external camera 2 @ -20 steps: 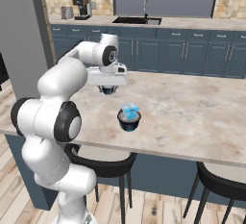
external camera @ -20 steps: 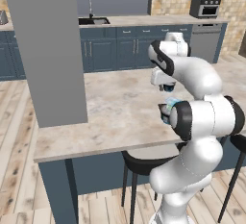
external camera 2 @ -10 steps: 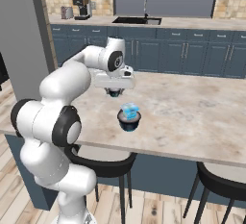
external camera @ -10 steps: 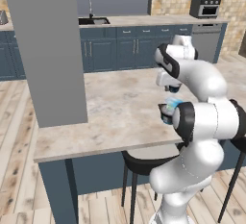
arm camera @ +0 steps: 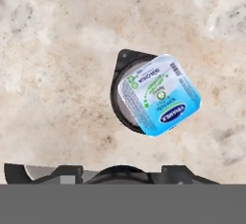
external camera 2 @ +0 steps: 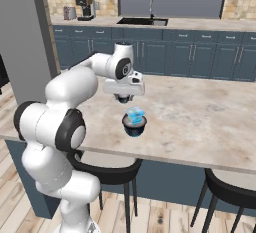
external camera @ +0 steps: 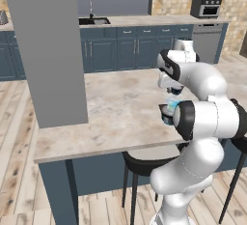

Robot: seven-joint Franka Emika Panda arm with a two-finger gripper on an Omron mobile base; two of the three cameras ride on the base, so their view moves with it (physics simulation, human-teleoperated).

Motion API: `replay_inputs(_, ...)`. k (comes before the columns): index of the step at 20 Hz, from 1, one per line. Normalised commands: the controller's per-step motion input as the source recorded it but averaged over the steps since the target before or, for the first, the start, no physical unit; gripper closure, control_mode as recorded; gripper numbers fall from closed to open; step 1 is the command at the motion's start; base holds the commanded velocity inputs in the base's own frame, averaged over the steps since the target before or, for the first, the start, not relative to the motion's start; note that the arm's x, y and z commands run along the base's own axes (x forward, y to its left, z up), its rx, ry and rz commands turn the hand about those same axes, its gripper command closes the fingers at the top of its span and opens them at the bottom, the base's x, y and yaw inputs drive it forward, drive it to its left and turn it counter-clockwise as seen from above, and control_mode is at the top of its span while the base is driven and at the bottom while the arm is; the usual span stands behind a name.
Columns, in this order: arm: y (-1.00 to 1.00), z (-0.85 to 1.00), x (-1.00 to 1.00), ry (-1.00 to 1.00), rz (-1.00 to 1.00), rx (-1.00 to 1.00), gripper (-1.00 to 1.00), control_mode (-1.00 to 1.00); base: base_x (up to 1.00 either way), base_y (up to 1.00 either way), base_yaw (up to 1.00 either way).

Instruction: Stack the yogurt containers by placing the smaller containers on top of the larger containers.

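Observation:
The larger container, a wide dark cup (external camera 2: 134, 127), stands near the front edge of the island counter (external camera 2: 200, 117). The light-blue boxy container (external camera 2: 134, 113) lies on top of it, turned askew. From above, the blue lid (arm camera: 161, 94) covers most of the dark cup (arm camera: 120, 81). In the left base view the blue container (external camera: 172, 104) and the dark cup (external camera: 166, 115) sit right beside my own arm. My gripper (external camera 2: 123, 98) hangs just behind and left of the stack, a little above it. It is shut on the tiny dark cup (arm camera: 120, 172), which shows as a dark round edge between the fingertips.
A tall grey column (external camera: 48, 50) rises from the counter's left end. Dark stools (external camera 2: 107, 169) (external camera 2: 230, 192) stand under the front edge. The back counter carries a sink (external camera 2: 142, 21), a coffee machine (external camera 2: 85, 7) and a toaster oven (external camera: 206, 7).
The hand has travelled across the counter toward the stacked cups, with the tiny dark cup still in its grip. The stack has not moved.

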Motion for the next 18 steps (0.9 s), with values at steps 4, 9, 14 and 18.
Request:
replay_inputs(4,-0.16,-0.1,0.26,0.0,-0.09,-0.02,1.0,-1.0,0.0,0.0,0.0)
replay_inputs(9,-0.16,-0.1,0.19,0.0,-0.05,0.0,1.0,-1.0,0.0,0.0,0.0)
replay_inputs(14,-0.16,-0.13,0.18,0.0,-0.03,0.0,1.0,-1.0,0.0,0.0,0.0)
replay_inputs(18,-0.1,-0.15,0.15,0.0,-0.02,0.0,1.0,-1.0,0.0,0.0,0.0)
